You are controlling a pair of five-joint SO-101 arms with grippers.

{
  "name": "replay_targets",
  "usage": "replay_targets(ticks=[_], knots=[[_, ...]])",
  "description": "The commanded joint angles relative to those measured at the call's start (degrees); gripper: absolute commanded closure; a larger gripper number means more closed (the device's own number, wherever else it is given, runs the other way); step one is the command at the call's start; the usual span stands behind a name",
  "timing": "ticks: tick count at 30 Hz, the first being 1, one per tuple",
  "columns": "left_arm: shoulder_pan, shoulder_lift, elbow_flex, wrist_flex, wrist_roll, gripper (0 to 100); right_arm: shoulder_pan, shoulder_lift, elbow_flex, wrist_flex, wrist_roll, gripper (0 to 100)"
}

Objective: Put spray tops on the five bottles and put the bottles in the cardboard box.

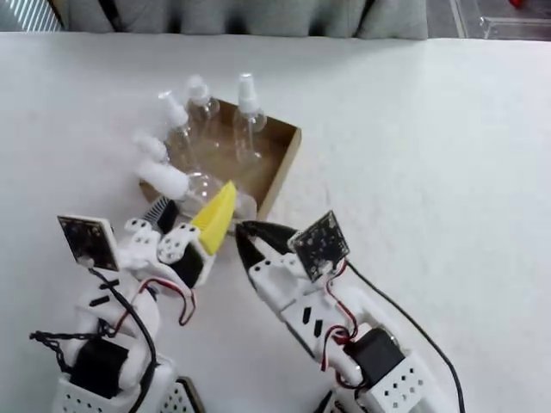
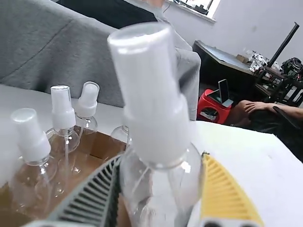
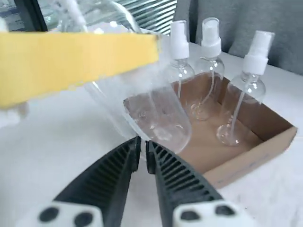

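My left gripper (image 1: 196, 196) is shut on a clear bottle (image 1: 176, 182) with a white spray top, held tilted over the near corner of the cardboard box (image 1: 288, 159). In the left wrist view the bottle (image 2: 156, 127) sits between the grey and yellow fingers. Four capped bottles (image 1: 248, 116) stand upright inside the box (image 3: 255, 156). My right gripper (image 1: 250, 237) is shut with nothing in it, just outside the box's near edge. In the right wrist view its black fingertips (image 3: 142, 146) sit close under the held bottle's base (image 3: 161, 118).
The box lies on a white table (image 1: 430, 172). A grey sofa (image 2: 47, 47) stands beyond the table's far edge. Open tabletop lies to the right of the box.
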Motion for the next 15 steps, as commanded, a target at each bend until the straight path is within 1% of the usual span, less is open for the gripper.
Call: replay_targets(ticks=[1,4,8,9,11,13,15], knots=[[-2.51,-1.19,2.90,-8.26,-1.32,98,1.71,-0.48,-0.53,2.86,0.00,98.3],[-3.30,-1.19,6.77,-14.59,-1.49,98,3.03,-0.13,-0.53,3.03,0.09,98.3],[-3.03,1.63,8.88,-19.08,-5.80,98,8.04,-0.13,-0.53,3.30,0.18,98.3],[-3.12,3.82,8.88,-20.48,-5.80,98,10.07,-0.13,-0.53,4.35,0.79,98.3],[-3.30,9.27,7.82,-24.00,-6.15,98,15.43,-0.13,-0.44,7.78,5.19,98.3],[-4.26,16.40,5.27,-26.90,-6.15,98,21.93,-0.13,0.26,10.42,9.58,98.3],[-5.58,24.57,1.14,-28.48,-6.24,98,28.70,-0.13,1.85,10.68,13.01,98.3]])
